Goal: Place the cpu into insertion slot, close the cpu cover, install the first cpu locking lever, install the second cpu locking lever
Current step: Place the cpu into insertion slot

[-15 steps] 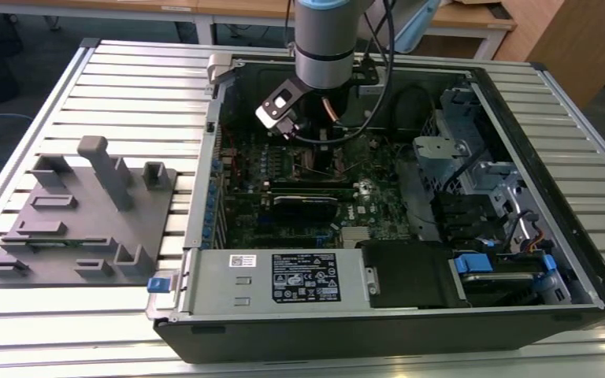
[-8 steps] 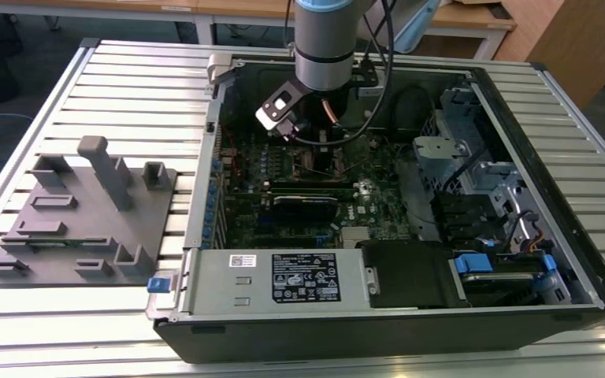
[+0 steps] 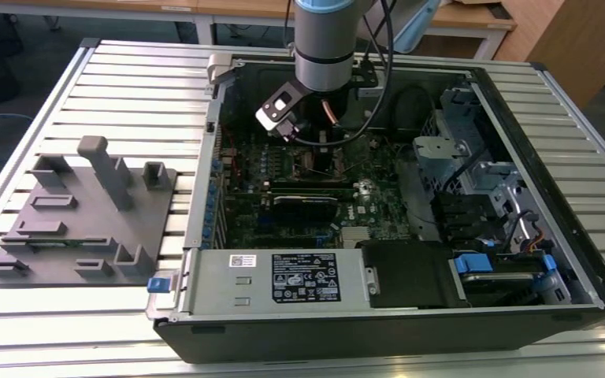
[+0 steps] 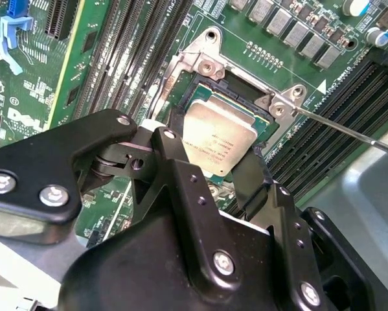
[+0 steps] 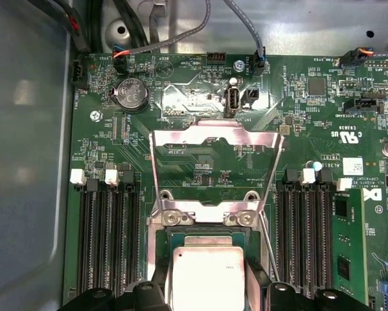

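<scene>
In both wrist views my gripper (image 4: 210,155) (image 5: 210,298) has a black finger on each side of the cpu (image 4: 216,139) (image 5: 206,275), a square chip with a pale metal top, and is shut on it. The chip is level in or just above the insertion slot (image 4: 203,65) (image 5: 203,217); I cannot tell whether it is seated. The cpu cover (image 5: 214,132) stands swung open behind the slot. A thin locking lever (image 4: 349,129) (image 5: 266,240) sticks out unlatched beside the slot. In the exterior view the gripper (image 3: 318,138) hangs inside the open computer case over the board.
Long black memory slots (image 5: 109,240) flank the socket on both sides. The grey power supply box (image 3: 281,279) lies along the case's near wall and a drive cage (image 3: 471,173) at the exterior view's right. A grey fixture block (image 3: 82,213) sits outside the case.
</scene>
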You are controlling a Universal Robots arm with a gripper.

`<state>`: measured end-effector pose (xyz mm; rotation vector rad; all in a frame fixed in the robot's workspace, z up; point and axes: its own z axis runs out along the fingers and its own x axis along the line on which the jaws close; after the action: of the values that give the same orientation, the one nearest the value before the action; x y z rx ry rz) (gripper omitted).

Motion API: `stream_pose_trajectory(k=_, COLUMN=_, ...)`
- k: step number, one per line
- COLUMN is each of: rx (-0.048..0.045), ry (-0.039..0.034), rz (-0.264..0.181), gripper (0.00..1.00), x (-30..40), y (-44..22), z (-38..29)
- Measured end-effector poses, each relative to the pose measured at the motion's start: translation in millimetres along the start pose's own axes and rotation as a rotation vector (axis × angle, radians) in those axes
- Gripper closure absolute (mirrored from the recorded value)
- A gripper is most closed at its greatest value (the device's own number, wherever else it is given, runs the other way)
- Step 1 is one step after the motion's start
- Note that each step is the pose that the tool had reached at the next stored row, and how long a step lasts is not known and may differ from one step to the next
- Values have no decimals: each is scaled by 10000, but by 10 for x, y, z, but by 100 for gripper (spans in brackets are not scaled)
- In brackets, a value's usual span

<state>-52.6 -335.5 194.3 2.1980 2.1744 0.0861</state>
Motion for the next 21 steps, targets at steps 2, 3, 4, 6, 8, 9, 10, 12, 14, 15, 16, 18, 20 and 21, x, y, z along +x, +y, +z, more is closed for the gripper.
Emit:
stream_pose_trajectory(k=2, rx=-2, ry=2, rz=0, gripper=46, x=2, y=0, z=1)
stream_pose_trajectory(k=3, rx=0, ry=0, rz=0, gripper=46, x=2, y=0, z=1)
stream_pose_trajectory(k=4, rx=-1, ry=1, rz=0, gripper=46, x=3, y=0, z=3)
stream_pose_trajectory(k=6, rx=-1, ry=2, rz=0, gripper=46, x=5, y=0, z=4)
stream_pose_trajectory(k=8, rx=-1, ry=1, rz=0, gripper=46, x=5, y=0, z=4)
stream_pose_trajectory(k=9, rx=-1, ry=1, rz=0, gripper=46, x=5, y=0, z=4)
stream_pose_trajectory(k=10, rx=0, ry=0, rz=0, gripper=46, x=5, y=0, z=5)
stream_pose_trajectory(k=12, rx=-1, ry=1, rz=0, gripper=46, x=5, y=-1, z=16)
stream_pose_trajectory(k=14, rx=-1, ry=1, rz=0, gripper=46, x=5, y=-2, z=19)
stream_pose_trajectory(k=15, rx=-1, ry=1, rz=0, gripper=46, x=5, y=-2, z=20)
stream_pose_trajectory(k=16, rx=-1, ry=1, rz=0, gripper=46, x=5, y=-2, z=20)
stream_pose_trajectory(k=18, rx=-1, ry=1, rz=0, gripper=46, x=5, y=-2, z=21)
stream_pose_trajectory(k=20, rx=-1, ry=1, rz=0, gripper=46, x=5, y=-2, z=22)
stream_pose_trajectory(k=21, rx=-1, ry=0, rz=0, gripper=46, x=5, y=-2, z=23)
